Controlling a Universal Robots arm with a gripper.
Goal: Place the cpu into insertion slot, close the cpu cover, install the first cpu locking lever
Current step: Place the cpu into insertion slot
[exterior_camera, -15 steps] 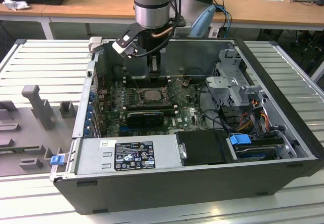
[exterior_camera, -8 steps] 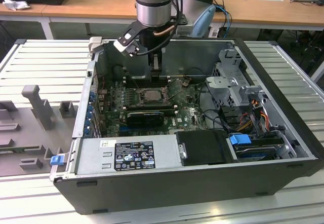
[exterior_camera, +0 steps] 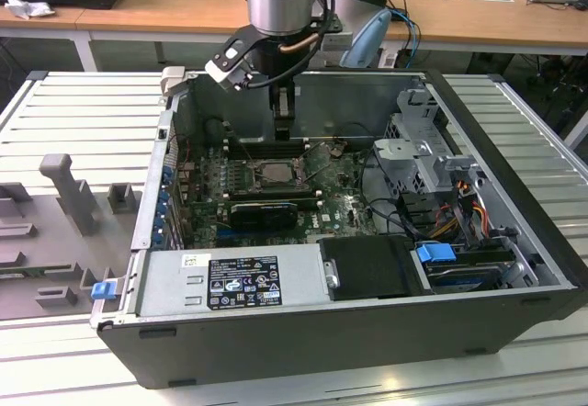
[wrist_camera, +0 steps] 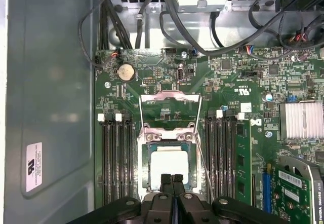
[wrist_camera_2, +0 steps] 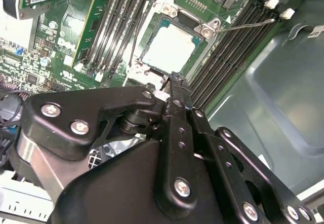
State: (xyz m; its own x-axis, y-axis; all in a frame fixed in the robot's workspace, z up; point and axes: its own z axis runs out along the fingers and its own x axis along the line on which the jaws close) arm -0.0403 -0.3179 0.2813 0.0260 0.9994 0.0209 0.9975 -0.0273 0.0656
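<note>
Bright even room light, soft shadows; glare whitens cpu (wrist_camera_2: 169, 46) top

In the first wrist view the gripper (wrist_camera: 172, 177) hides one edge of the cpu (wrist_camera: 167, 163), and the picture's border cuts off its body.

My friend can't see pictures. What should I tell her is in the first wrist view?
A pale square chip sits in its socket on a green circuit board, with the robot's black jaws shut together right next to it. Its metal cover is flipped open, and long black slots run on both sides.
</note>
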